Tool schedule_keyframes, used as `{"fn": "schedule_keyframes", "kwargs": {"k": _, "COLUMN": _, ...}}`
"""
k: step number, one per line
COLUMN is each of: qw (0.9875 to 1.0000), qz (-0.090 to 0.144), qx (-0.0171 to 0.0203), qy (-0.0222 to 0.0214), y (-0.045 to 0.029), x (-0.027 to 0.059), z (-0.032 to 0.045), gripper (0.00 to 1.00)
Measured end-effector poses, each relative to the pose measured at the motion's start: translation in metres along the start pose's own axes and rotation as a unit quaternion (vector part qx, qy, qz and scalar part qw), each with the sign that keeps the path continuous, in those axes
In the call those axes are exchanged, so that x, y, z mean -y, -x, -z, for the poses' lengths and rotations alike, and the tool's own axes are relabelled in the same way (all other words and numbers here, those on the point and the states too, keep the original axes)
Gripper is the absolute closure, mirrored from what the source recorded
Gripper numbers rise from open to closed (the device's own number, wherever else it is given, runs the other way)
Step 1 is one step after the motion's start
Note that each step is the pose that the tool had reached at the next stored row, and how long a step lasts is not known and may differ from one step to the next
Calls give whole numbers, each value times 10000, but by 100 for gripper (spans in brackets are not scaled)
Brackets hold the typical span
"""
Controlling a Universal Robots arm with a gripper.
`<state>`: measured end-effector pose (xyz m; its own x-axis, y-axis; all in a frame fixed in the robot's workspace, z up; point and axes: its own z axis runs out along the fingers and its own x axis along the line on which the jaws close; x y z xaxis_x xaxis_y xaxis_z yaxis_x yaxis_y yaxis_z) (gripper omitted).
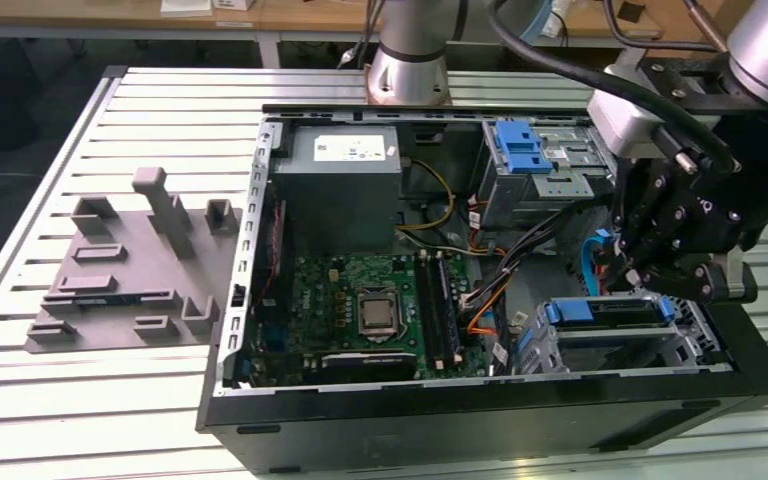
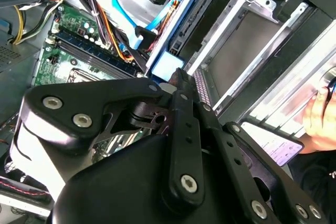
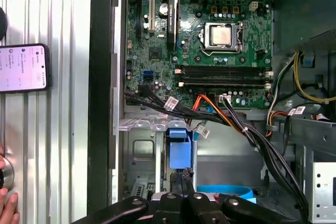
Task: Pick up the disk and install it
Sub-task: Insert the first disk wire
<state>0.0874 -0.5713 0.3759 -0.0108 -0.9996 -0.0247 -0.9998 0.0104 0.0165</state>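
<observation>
Your disk (image 1: 607,312) stands on edge in the metal drive cage (image 1: 702,342) at a corner of the open computer case (image 1: 491,412), directly beneath the gripper (image 1: 648,283); its blue carrier (image 3: 179,150) sits between the cage walls, just in front of the fingertips. The gripper is clenched; in the first wrist view you see its two fingers (image 3: 176,184) pressed together with nothing between them, so it grasps nothing. In the second wrist view the tip meets the pale blue end of the carrier; whether it presses there or only touches, you cannot tell.

Close beside the gripper, toward the inside of the case, a bundle of black and orange cables (image 3: 210,109) runs past the cage; a blue flat cable (image 2: 126,3) curves just next to them. Farther from the gripper lies the green motherboard (image 1: 371,305); beyond it, well apart from the gripper, stands the grey power supply (image 1: 344,175), and beside that a second drive cage with a blue bracket (image 1: 524,148) on top.

The case rests on a slatted metal table (image 1: 37,390); across the case from the gripper, a grey fixture plate (image 1: 131,265) lies on it. On the other side of the case wall nearest the gripper, a phone (image 3: 23,67) lies on the slats; a person's hand (image 3: 6,208) is near it.
</observation>
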Motion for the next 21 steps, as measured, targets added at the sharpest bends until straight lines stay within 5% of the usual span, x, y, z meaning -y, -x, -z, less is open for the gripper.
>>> {"fn": "schedule_keyframes", "kwargs": {"k": 5, "qw": 10000, "qz": 0, "qx": -4, "qy": 0, "y": 1, "x": 34, "z": 18, "gripper": 89}}
{"fn": "schedule_keyframes", "kwargs": {"k": 15, "qw": 10000, "qz": -2, "qx": -4, "qy": 0, "y": 4, "x": 298, "z": 18, "gripper": 89}}
{"fn": "schedule_keyframes", "kwargs": {"k": 21, "qw": 10000, "qz": -3, "qx": -3, "qy": 0, "y": 5, "x": 331, "z": 63, "gripper": 89}}
